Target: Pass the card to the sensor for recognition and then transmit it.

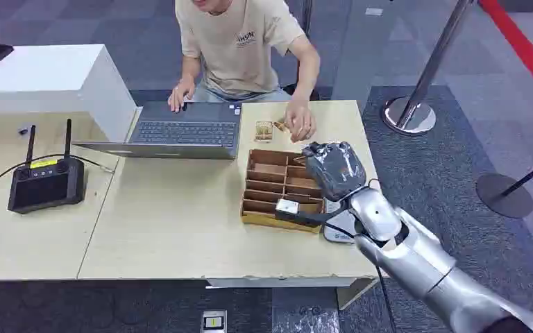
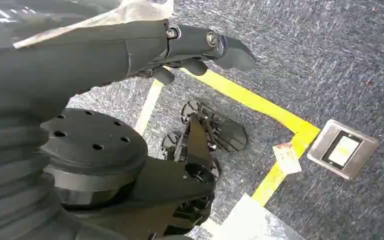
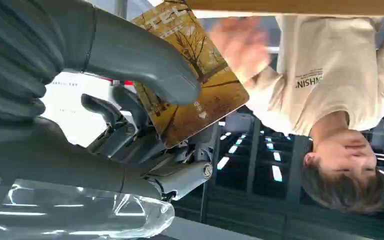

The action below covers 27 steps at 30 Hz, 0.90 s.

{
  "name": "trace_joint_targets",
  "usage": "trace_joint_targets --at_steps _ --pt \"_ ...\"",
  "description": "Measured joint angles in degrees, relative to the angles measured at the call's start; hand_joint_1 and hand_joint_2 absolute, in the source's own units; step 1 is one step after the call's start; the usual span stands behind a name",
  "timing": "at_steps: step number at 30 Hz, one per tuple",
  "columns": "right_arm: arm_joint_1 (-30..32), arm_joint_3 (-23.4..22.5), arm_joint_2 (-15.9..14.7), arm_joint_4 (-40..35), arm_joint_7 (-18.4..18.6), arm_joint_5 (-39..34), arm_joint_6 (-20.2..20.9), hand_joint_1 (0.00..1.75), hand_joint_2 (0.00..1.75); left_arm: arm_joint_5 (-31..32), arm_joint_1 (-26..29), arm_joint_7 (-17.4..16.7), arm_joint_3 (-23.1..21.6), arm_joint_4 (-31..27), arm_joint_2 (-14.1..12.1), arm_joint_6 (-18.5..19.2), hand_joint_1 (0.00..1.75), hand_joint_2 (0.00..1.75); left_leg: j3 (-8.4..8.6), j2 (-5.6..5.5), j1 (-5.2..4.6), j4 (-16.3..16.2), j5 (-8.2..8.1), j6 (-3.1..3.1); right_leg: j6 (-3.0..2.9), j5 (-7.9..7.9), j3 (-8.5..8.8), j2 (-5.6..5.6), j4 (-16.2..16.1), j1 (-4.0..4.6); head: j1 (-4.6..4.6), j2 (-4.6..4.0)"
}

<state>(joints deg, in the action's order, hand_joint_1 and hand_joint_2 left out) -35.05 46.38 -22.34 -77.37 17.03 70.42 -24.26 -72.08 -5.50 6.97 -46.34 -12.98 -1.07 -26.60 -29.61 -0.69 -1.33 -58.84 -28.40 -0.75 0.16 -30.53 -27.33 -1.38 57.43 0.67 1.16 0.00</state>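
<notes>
Card (image 3: 192, 75), a printed one with an autumn-tree picture, is sitting in the right hand (image 1: 334, 168), pinched between the thick grey thumb (image 3: 140, 57) and the darker fingers (image 3: 125, 125), with its long axis running out past the fingertips toward the person (image 1: 243, 41) seated across the table (image 1: 173, 222). That hand is hovering over the wooden compartment tray (image 1: 277, 184), palm turned away from the head camera, so the card is hidden behind it there. The person's hand (image 1: 300, 125) is moving at the cards on the table just beyond the right hand, so the handover direction is straight ahead of the fingers. I cannot make out which object is the sensor. The left hand (image 2: 200, 50) is hanging toward the floor, fingers apart and holding nothing, well away from the card.
</notes>
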Motion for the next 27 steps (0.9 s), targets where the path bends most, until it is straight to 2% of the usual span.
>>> trace_joint_targets --at_steps 11,16,17,22,27 --pt "-0.04 0.13 0.26 0.50 -0.37 -1.85 -0.98 1.75 1.75 0.00 0.01 0.00 -0.24 0.00 -0.02 -0.02 0.00 1.75 0.00 0.00 0.00 0.00 0.00 0.00 0.00 0.00 0.00 0.00 0.00 0.00 -0.02 0.00" --pt "2.06 -2.15 0.26 -0.46 0.26 -14.19 -7.97 1.75 1.75 -0.74 0.07 0.00 -0.26 0.00 0.00 -0.35 0.00 1.75 0.03 -0.01 0.02 -0.02 0.00 0.00 0.00 0.00 -0.02 0.00 0.00 -0.01 -0.02 0.00" --pt "3.22 -3.11 0.20 -1.01 0.17 -17.61 -9.51 1.75 1.75 -1.12 0.09 0.02 -0.26 0.00 0.02 -0.55 0.00 0.00 0.03 -0.01 0.02 -0.02 0.00 0.00 0.00 0.00 -0.01 0.00 0.00 0.00 -0.02 0.00" --pt "11.44 -10.28 -0.79 -4.59 -2.52 -32.84 -14.67 1.75 1.75 -2.62 0.30 0.20 -0.26 0.04 0.13 -1.51 0.00 0.00 0.01 -0.01 0.01 -0.03 -0.06 -0.06 0.01 -0.01 0.01 0.00 -0.03 -0.01 0.00 0.00" --pt "20.27 -17.35 -1.51 -7.45 -5.81 -39.73 -15.67 1.75 1.75 -4.00 0.33 0.85 -0.13 0.13 0.24 -1.92 0.00 0.00 0.01 0.00 0.01 -0.03 -0.06 -0.06 0.01 -0.01 0.00 0.00 -0.04 0.00 -0.02 0.00"
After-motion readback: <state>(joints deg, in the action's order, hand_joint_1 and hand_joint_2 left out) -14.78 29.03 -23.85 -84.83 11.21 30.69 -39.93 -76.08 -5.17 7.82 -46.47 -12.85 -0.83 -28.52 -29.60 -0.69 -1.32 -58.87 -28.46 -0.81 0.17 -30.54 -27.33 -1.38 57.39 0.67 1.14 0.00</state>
